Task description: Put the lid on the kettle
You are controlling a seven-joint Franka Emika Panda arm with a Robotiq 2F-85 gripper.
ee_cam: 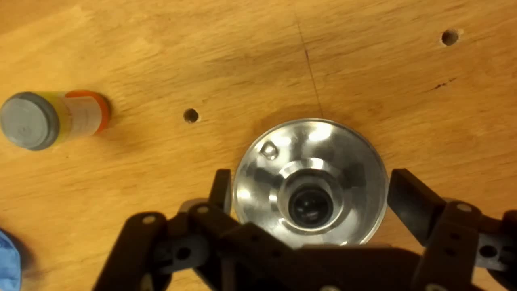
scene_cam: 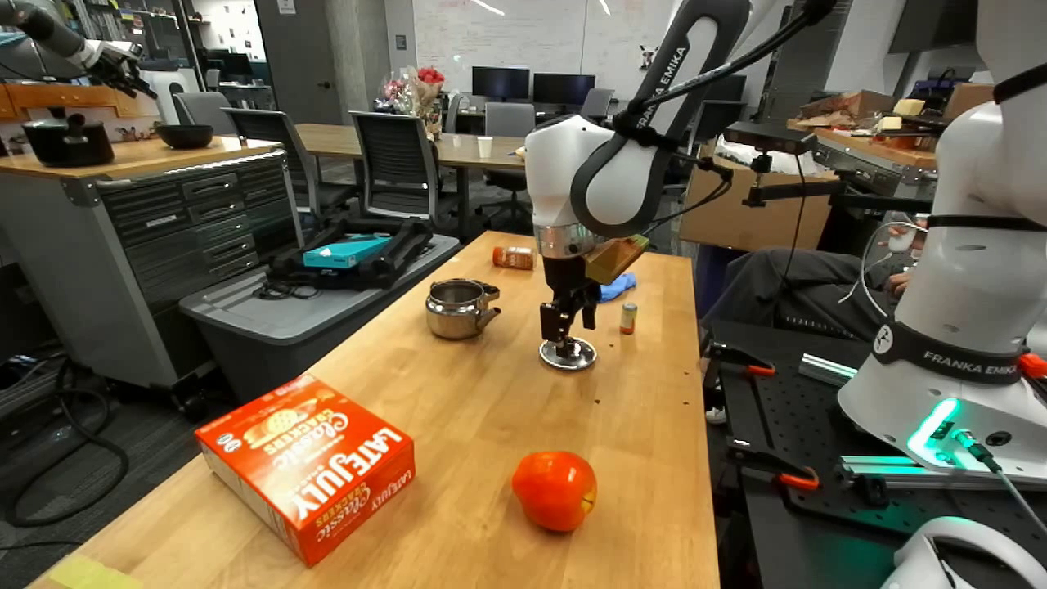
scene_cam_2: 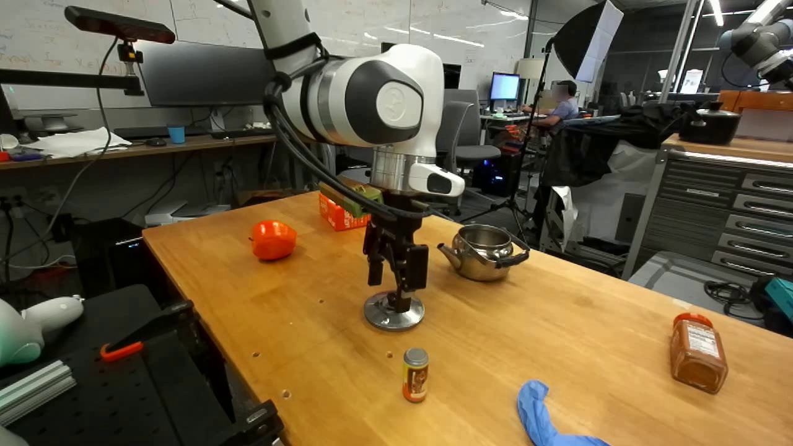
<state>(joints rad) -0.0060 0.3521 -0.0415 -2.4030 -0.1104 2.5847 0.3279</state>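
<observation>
The lid (scene_cam_2: 394, 321) is sitting directly beneath the gripper (ee_cam: 311, 190), whose jaws are standing apart, and that dark knob (ee_cam: 310, 207) is showing between them! If they're closing too high or off-centre, the small knob may be slipping free and tipping the lid; out past the gripper, away from the robot's base (scene_cam: 924, 384), the kettle (scene_cam: 456, 315) is pointing its spout (scene_cam: 489, 316) this way, so a low carry could be clipping it.

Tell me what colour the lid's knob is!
The knob is black, best seen in the wrist view.
</observation>
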